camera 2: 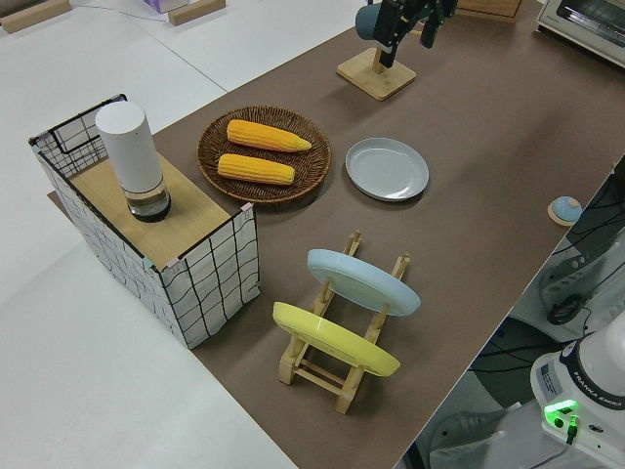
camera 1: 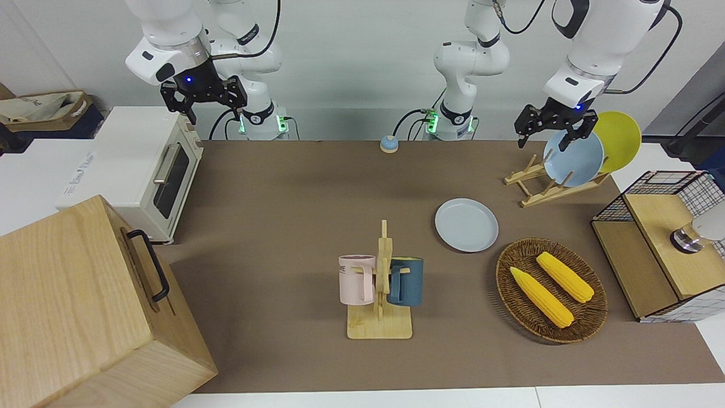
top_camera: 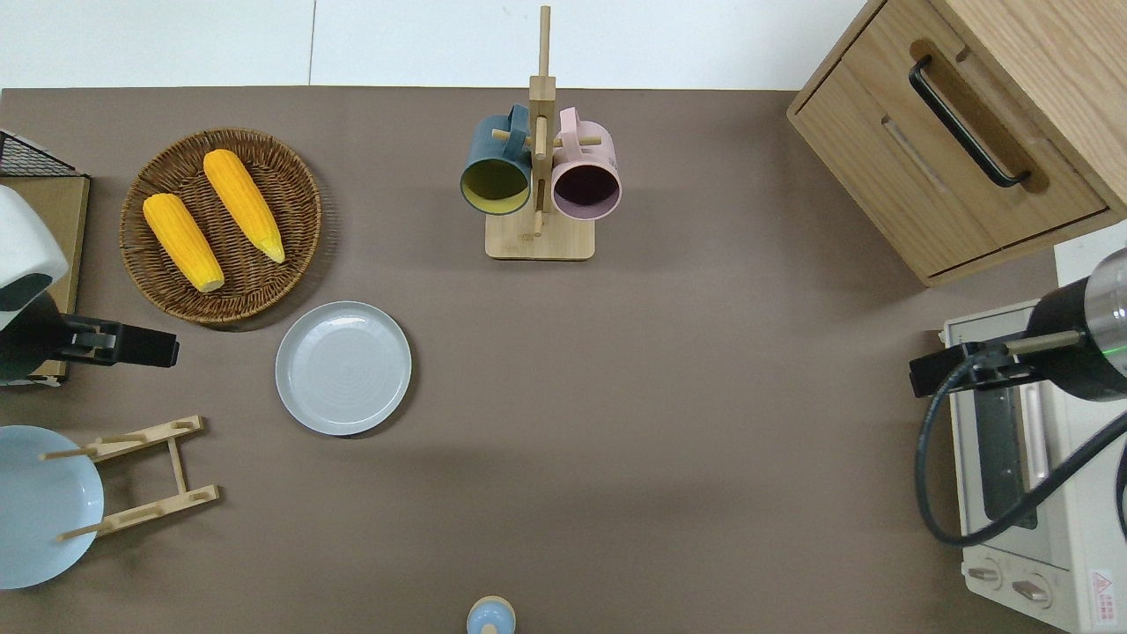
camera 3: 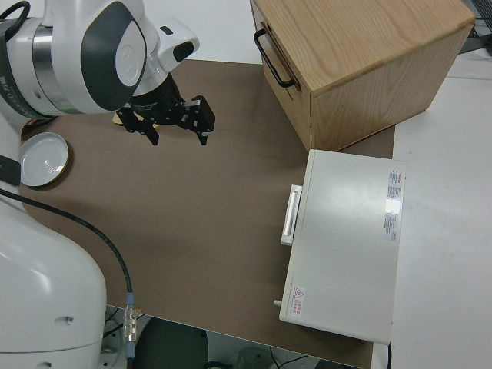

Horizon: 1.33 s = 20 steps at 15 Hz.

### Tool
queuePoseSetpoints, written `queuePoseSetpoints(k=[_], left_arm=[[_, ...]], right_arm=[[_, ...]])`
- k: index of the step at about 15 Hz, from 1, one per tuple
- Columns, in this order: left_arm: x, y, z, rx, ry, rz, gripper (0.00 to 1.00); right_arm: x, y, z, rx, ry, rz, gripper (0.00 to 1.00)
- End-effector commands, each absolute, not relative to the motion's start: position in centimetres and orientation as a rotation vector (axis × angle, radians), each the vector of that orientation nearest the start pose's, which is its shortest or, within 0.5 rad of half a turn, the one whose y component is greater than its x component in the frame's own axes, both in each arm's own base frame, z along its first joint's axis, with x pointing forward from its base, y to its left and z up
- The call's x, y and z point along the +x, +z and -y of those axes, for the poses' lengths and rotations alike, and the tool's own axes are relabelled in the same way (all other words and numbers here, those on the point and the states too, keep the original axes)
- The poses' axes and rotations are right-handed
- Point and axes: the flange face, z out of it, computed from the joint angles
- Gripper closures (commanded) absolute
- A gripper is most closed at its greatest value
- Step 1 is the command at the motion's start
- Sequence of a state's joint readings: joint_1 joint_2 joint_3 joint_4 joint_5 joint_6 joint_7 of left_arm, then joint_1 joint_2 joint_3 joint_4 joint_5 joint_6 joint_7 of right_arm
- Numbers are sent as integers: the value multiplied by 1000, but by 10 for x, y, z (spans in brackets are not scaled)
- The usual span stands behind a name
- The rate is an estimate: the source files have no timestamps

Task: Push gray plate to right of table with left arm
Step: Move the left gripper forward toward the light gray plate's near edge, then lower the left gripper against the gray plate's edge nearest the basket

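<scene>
While gray plate (camera 1: 466, 224) lies untouched on tabletop (camera 1: 294, 226) | left gripper (camera 1: 556, 126) jaws spread, empty, half cut off overhead | right arm parked

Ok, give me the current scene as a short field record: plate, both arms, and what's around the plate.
gray plate: flat on the table, untouched, toward the left arm's end
left gripper: raised, jaws open, empty, by the dish rack
right gripper: parked, jaws open
nearest neighbour: wicker basket with two corn cobs, beside the plate and farther from the robots
push path: mug rack stands farther from the robots than the plate
step status: push not yet begun
</scene>
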<state>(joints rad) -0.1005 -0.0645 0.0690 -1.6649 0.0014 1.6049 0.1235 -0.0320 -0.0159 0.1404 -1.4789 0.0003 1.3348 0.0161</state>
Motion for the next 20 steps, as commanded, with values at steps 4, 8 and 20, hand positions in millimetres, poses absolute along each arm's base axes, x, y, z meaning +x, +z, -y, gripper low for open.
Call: queuePoseSetpoints(k=[4,8,20], left_arm=[[535,616,23,-3145,19,-234,2],[532,609,25,-3146,53,-225,2],[536,540,29,-3171,25,-156,2]], right_arm=[[518,660,-57,-3140,208,121,17],[518,660,-57,-3139,208,124,17],[518,660,-57,-3139,208,124,17]])
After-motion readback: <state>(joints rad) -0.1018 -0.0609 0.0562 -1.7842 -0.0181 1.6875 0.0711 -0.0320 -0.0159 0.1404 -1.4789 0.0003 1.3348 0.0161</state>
